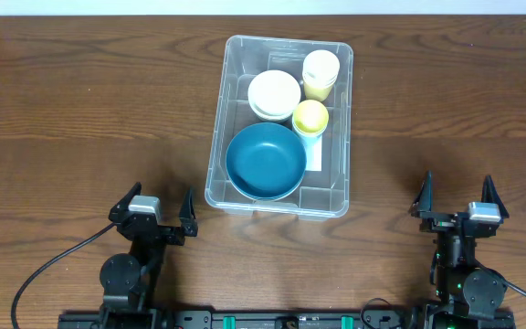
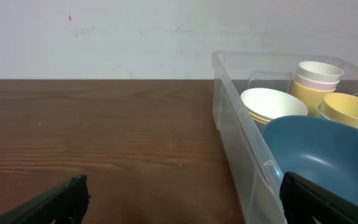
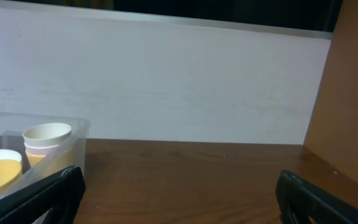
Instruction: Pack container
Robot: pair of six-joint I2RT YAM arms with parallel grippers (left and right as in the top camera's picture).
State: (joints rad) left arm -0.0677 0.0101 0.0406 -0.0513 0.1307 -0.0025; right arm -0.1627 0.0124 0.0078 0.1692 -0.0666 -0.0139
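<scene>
The clear plastic container point(image 1: 228, 110) stands in the middle of the table. Inside it lie a blue bowl point(image 1: 265, 161), a stack of white bowls point(image 1: 274, 93), a yellow cup point(image 1: 310, 116) and a stack of pale yellow cups point(image 1: 320, 71). In the left wrist view the container point(image 2: 235, 134) is at the right, with the blue bowl point(image 2: 325, 152) nearest. My left gripper point(image 1: 160, 207) rests open near the front edge, left of the container, holding nothing. My right gripper point(image 1: 457, 195) rests open at the front right, also holding nothing. Its wrist view shows the container's corner point(image 3: 73, 146) at the left.
Bare wooden tabletop point(image 1: 80, 119) surrounds the container. A white wall point(image 2: 104, 37) rises behind the table. A brown panel point(image 3: 353, 93) stands at the right in the right wrist view.
</scene>
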